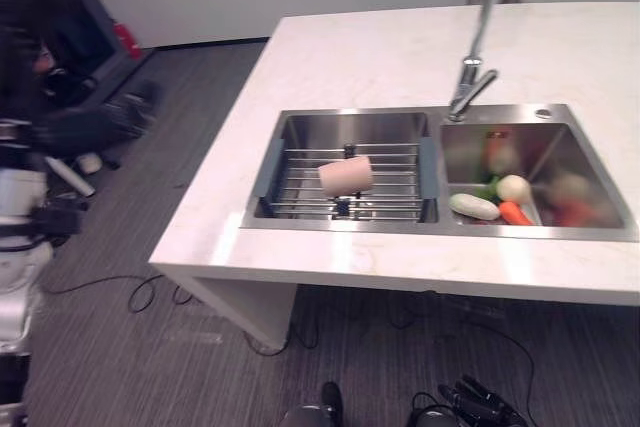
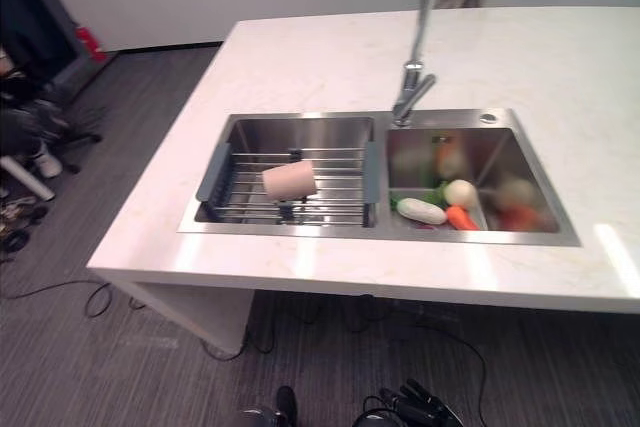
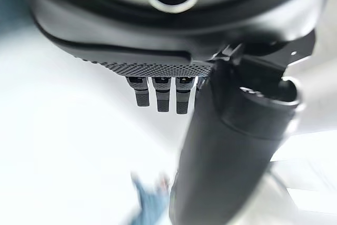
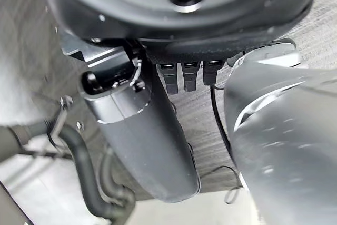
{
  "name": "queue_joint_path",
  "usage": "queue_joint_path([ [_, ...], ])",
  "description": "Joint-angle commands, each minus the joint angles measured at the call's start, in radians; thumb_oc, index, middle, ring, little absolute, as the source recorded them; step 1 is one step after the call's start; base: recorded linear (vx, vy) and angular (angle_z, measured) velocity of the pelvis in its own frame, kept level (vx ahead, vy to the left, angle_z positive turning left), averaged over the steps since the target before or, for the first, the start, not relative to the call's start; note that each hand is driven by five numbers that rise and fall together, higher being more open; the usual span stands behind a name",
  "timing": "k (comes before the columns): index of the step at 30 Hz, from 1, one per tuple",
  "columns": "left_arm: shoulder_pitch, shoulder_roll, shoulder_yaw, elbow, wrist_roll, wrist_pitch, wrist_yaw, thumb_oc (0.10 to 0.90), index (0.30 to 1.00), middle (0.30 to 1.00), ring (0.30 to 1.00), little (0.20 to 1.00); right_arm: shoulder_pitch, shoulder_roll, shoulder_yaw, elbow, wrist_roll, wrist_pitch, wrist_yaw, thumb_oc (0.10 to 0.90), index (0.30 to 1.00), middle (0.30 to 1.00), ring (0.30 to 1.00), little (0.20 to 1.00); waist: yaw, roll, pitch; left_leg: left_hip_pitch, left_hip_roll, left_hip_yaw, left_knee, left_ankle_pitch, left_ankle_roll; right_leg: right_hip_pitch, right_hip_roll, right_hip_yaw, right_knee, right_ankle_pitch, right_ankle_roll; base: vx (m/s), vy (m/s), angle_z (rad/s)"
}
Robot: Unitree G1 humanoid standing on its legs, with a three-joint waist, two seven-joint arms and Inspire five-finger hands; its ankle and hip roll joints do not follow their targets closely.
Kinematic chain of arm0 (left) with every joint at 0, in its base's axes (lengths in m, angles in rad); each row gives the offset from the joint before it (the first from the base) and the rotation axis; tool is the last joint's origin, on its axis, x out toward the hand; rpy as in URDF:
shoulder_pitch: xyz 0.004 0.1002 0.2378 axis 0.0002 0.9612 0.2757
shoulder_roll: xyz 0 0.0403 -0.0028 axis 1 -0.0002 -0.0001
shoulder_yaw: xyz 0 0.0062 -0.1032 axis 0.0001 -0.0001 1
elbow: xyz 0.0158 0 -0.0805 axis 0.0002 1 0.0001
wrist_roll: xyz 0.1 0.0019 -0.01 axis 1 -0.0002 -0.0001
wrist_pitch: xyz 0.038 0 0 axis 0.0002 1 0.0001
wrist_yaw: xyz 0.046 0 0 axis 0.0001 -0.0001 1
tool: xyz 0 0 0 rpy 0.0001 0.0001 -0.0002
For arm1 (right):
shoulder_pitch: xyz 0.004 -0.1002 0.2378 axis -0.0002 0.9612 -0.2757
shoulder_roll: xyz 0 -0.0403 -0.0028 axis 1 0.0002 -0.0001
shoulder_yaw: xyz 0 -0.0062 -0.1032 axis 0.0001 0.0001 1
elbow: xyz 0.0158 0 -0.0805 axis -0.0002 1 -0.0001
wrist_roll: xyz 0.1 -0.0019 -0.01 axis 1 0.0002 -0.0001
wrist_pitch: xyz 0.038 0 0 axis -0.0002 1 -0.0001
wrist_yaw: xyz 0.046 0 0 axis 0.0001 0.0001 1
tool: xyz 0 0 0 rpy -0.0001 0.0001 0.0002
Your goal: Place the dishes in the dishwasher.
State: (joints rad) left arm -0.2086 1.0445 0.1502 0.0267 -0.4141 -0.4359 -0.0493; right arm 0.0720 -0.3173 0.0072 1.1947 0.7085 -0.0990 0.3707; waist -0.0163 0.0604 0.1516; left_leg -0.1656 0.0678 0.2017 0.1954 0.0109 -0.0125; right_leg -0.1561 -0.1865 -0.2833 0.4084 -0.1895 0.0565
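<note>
Cup (image 1: 346, 175), pink, lies on its side on the wire rack (image 1: 300, 187) set across the left basin of the steel sink (image 1: 330, 125). Right of the rack, faucet (image 1: 470, 87) rises from the sink's back rim. Right basin holds vegetables: white one (image 1: 474, 206), orange carrot (image 1: 515, 213). Left hand (image 3: 221, 146): thumb straight, fingers (image 3: 163, 93) extended, holding nothing. Right hand (image 4: 142, 130): thumb out, fingers (image 4: 190, 76) extended, empty, over grey floor. Person stands beyond the sink, past the white counter (image 1: 380, 47).
</note>
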Motion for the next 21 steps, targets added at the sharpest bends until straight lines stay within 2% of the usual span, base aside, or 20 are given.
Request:
queue_joint_path([
  [1,-0.13,0.027,0.071,0.044,-0.136,0.089,-0.078,0.8,0.9,0.9,0.9,0.9,-0.006,-0.024,-0.003,0.003,0.005,-0.011,0.014,0.8,0.9,0.9,0.9,0.9,-0.029,0.017,-0.013,0.043,0.013,-0.007,0.105,-0.21,-0.031,0.087,0.025,0.04,-0.108,-0.013,0.075,0.02,-0.065,-0.34],
  [2,-0.186,0.026,0.009,0.033,-0.101,0.13,-0.119,0.8,0.9,0.9,0.9,0.9,-0.001,-0.026,-0.009,0.003,0.013,-0.008,0.017,0.8,0.9,0.9,0.9,0.9,-0.045,0.015,-0.014,0.05,0.017,0.006,0.105,-0.212,-0.031,0.083,0.027,0.05,-0.108,-0.007,0.079,0.01,-0.055,-0.33],
  [4,-0.24,0.025,-0.057,0.022,-0.09,0.185,-0.153,0.8,0.9,0.9,0.9,0.9,0.004,-0.024,-0.014,-0.001,0.01,-0.006,0.02,0.8,0.9,0.9,0.9,0.9,-0.063,0.014,-0.014,0.055,0.019,0.016,0.105,-0.214,-0.031,0.077,0.03,0.061,-0.108,-0.001,0.083,0.01,-0.058,-0.27],
  [5,-0.292,0.019,-0.112,0.017,-0.095,0.239,-0.178,0.8,0.9,0.9,0.9,0.9,0.011,-0.022,-0.018,-0.008,0.014,-0.002,0.017,0.8,0.9,0.9,0.9,0.9,-0.079,0.013,-0.014,0.06,0.022,0.027,0.105,-0.217,-0.03,0.073,0.034,0.073,-0.108,0.004,0.086,0.02,-0.047,-0.22],
  [6,-0.307,0.016,-0.128,0.018,-0.091,0.251,-0.18,0.8,0.9,0.9,0.9,0.9,0.014,-0.021,-0.017,-0.009,0.015,-0.003,0.016,0.8,0.9,0.9,0.9,0.9,-0.084,0.013,-0.014,0.062,0.023,0.031,0.105,-0.217,-0.03,0.071,0.035,0.078,-0.108,0.006,0.087,0.01,-0.042,-0.18],
  [9,-0.397,0.001,-0.242,0.044,-0.043,0.35,-0.205,0.8,0.9,0.9,0.9,0.9,0.033,-0.017,-0.016,-0.024,0.016,0.001,0.007,0.8,0.9,0.9,0.9,0.9,-0.119,0.017,-0.012,0.069,0.031,0.057,0.105,-0.219,-0.03,0.058,0.039,0.103,-0.108,0.017,0.09,0.0,-0.018,-0.3],
  [14,-0.475,-0.009,-0.352,0.164,0.013,0.392,-0.219,0.8,0.9,0.9,0.9,0.9,0.053,-0.019,-0.016,-0.034,0.037,0.0,-0.005,0.8,0.9,0.9,0.9,0.9,-0.157,0.03,-0.003,0.076,0.039,0.088,0.105,-0.216,-0.033,0.039,0.04,0.127,-0.108,0.03,0.096,0.0,-0.012,-0.27],
  [18,-0.497,0.003,-0.386,0.248,0.028,0.402,-0.232,0.8,0.9,0.9,0.9,0.9,0.073,-0.02,-0.026,-0.044,0.035,-0.007,-0.011,0.8,0.9,0.9,0.9,0.9,-0.176,0.041,0.001,0.08,0.039,0.1,0.105,-0.216,-0.034,0.03,0.041,0.142,-0.108,0.036,0.101,0.0,-0.013,-0.2],
  [21,-0.502,0.007,-0.402,0.296,0.068,0.387,-0.26,0.8,0.9,0.9,0.9,0.9,0.084,-0.019,-0.032,-0.04,0.045,-0.019,-0.01,0.8,0.9,0.9,0.9,0.9,-0.184,0.046,0.003,0.08,0.038,0.105,0.105,-0.212,-0.035,0.027,0.04,0.146,-0.108,0.042,0.103,0.0,-0.012,-0.04],
])
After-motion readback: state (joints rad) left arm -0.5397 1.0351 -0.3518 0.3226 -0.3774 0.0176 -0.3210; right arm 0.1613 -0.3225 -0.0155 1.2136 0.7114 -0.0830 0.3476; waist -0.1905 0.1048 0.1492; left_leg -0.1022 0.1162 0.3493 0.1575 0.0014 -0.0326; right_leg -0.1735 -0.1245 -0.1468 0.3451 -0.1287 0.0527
